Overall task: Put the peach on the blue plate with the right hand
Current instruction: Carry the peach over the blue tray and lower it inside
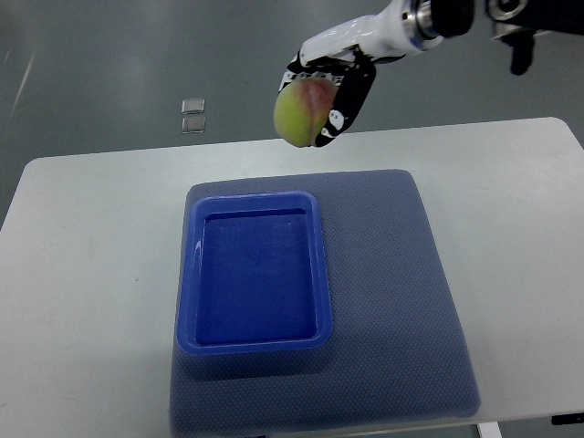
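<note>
A yellow-green peach [299, 111] with a red blush hangs in the air over the table's far edge. My right hand [330, 87], white and black, comes in from the upper right and its fingers are curled around the peach. The blue plate [187, 274], a deep rectangular tray, sits empty on a blue-grey mat, below and to the left of the hand. The left arm does not show.
The blue-grey mat [401, 301] covers the middle of the white table [82, 274]. Two small clear squares [192, 117] lie on the grey floor beyond the table's far edge.
</note>
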Controlling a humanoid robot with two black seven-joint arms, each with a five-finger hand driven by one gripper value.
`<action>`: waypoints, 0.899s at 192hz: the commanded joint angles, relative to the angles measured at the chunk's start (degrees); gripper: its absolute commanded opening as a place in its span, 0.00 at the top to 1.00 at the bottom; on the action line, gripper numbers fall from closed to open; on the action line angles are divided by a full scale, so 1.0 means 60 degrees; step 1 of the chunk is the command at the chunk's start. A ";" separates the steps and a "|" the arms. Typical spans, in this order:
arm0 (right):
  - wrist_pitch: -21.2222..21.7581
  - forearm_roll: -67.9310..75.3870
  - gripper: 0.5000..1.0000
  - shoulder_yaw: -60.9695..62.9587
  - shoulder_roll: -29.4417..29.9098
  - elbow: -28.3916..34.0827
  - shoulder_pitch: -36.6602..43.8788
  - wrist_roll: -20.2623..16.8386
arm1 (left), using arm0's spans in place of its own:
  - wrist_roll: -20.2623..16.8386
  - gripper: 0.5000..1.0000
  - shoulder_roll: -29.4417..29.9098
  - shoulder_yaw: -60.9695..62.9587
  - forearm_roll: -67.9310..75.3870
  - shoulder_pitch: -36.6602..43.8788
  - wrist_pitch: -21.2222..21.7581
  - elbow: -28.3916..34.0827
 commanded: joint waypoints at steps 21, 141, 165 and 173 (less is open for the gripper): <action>-0.0448 -0.0104 0.93 -0.0168 0.3187 -0.2054 -0.1226 -0.0015 | -0.0002 0.00 0.0000 -0.0002 -0.0004 -0.0003 0.0016 0.0005; -0.1005 -0.0910 0.64 -0.0022 0.3510 -0.3549 -0.4361 0.0029 | -0.0002 0.00 0.0000 -0.0002 -0.0004 -0.0003 0.0002 -0.0010; -0.1108 -0.0924 0.62 0.0008 0.3510 -0.3549 -0.4566 0.0146 | -0.0002 0.00 0.0000 -0.0002 0.0010 -0.0003 0.0002 -0.0010; -0.1122 -0.0939 0.53 0.0008 0.3510 -0.3549 -0.4610 0.0190 | -0.0002 0.00 0.0000 -0.0017 0.0010 -0.0003 0.0002 -0.0010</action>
